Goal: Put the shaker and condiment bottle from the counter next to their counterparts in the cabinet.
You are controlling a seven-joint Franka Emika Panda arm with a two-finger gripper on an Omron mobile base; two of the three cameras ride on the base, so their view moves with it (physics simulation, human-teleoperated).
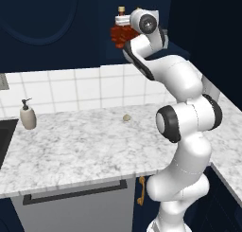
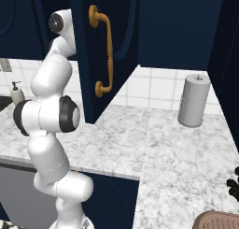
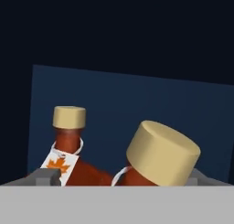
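Your arm (image 1: 182,131) rises from 5 o'clock in the left base view and reaches to 12 o'clock, into the dark navy cabinet (image 1: 52,22). Marble counter (image 1: 80,146) spreads below. In the right base view the open cabinet door (image 2: 109,50) with its brass handle (image 2: 106,50) hides the hand. Paper towel roll (image 2: 193,100) stands at 2 o'clock there. Soap dispenser (image 1: 27,114) at 9 o'clock on the counter. Condiment bottle (image 3: 160,157) sits at 5 o'clock in the hand view, tilted, between the gripper's (image 3: 121,178) spread fingers; whether they touch it you cannot tell. Second leaf bottle (image 3: 68,145) just beside it at 8 o'clock. Shaker (image 1: 126,117) lies mid-counter, well apart
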